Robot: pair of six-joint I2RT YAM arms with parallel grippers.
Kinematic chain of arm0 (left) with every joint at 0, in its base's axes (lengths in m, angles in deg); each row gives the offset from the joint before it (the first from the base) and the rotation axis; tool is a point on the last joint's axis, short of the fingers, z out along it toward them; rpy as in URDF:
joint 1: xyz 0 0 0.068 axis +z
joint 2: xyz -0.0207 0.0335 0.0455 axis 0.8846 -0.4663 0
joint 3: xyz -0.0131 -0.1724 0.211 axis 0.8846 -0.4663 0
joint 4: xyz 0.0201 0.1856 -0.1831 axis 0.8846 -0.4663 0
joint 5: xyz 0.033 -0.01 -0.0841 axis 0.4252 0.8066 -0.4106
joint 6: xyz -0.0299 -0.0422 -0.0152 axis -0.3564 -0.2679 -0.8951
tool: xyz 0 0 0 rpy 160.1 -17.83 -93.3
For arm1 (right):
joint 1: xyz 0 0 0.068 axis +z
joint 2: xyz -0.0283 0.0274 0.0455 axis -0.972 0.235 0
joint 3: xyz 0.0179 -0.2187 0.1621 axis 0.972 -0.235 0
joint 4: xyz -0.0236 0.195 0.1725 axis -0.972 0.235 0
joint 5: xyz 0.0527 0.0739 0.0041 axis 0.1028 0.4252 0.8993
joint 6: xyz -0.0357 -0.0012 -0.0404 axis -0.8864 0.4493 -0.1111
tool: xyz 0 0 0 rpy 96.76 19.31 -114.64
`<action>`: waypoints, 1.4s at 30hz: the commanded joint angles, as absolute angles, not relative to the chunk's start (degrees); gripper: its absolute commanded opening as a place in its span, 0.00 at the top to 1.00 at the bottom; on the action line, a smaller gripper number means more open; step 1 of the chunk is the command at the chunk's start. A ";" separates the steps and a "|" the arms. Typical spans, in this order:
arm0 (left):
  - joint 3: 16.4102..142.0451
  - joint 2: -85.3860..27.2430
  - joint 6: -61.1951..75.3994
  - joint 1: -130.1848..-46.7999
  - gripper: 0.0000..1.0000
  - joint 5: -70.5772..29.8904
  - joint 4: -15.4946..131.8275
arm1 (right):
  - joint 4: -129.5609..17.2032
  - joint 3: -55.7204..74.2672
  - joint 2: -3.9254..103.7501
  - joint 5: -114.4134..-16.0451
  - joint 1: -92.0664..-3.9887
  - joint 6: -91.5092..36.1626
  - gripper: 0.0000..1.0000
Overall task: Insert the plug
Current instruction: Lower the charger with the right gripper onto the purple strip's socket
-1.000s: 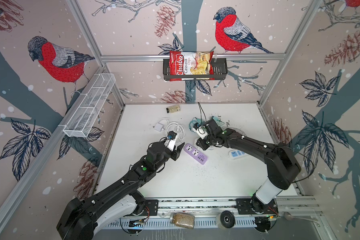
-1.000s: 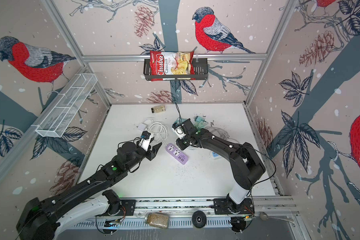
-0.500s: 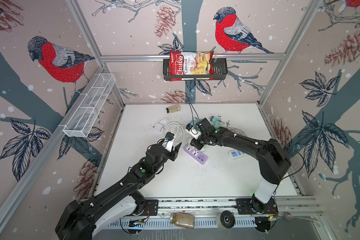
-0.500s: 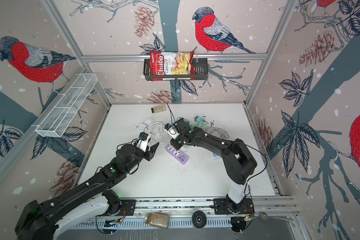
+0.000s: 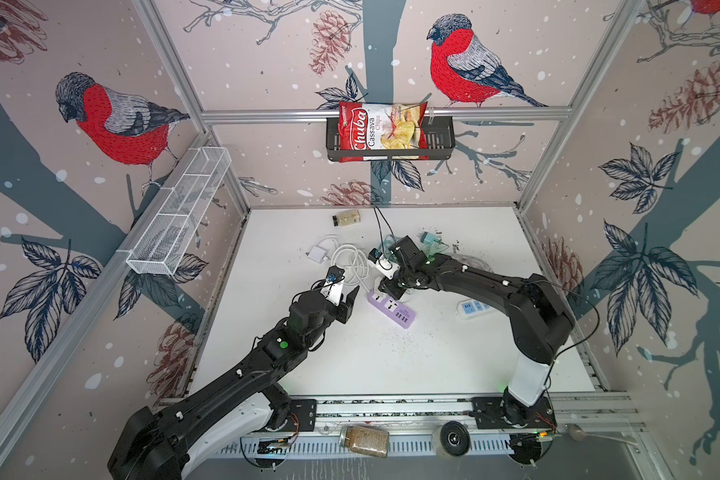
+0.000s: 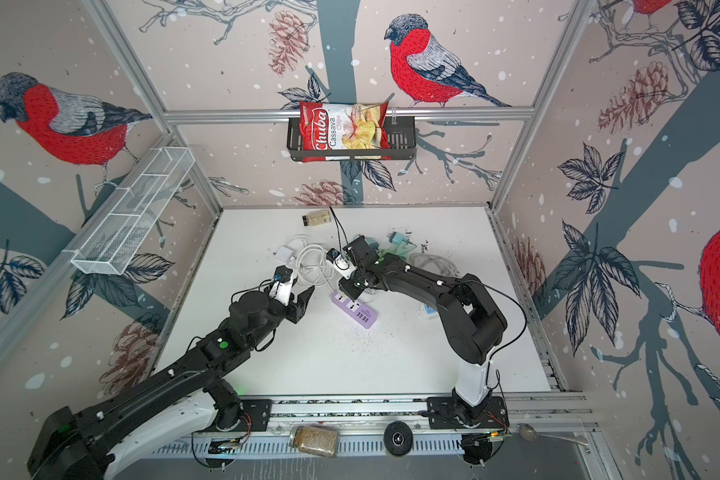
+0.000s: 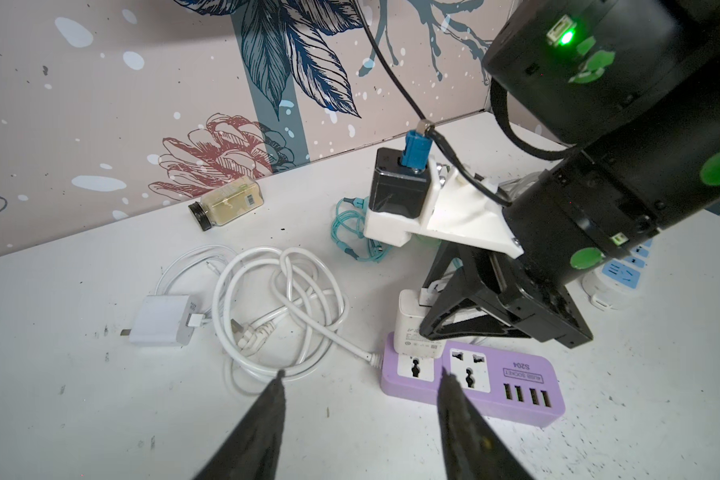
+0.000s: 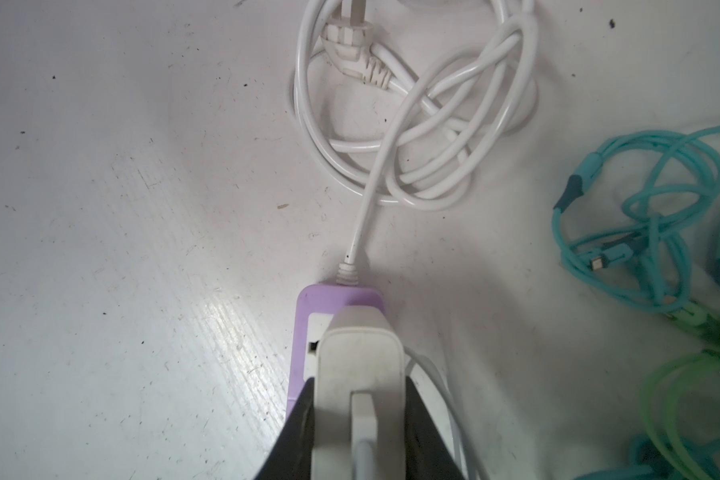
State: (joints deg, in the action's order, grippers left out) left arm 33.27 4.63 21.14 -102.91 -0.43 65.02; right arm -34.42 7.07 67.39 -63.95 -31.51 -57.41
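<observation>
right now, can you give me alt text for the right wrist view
The right hand is shut on a white rectangular plastic charger plug, holding it over the end socket of a lilac plastic power strip on a white table. Beyond the strip lies its coiled white cord, with a tangled teal cable beside it.

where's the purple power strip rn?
Mid-table in both top views: purple strip lies beside the white cable coil, with the right gripper holding a white charger at its cable-end socket.
</observation>
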 commanded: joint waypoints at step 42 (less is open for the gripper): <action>37.70 -0.87 12.76 -94.91 0.27 17.59 59.80 | -32.87 7.76 66.71 -72.49 -26.75 -49.24 0.37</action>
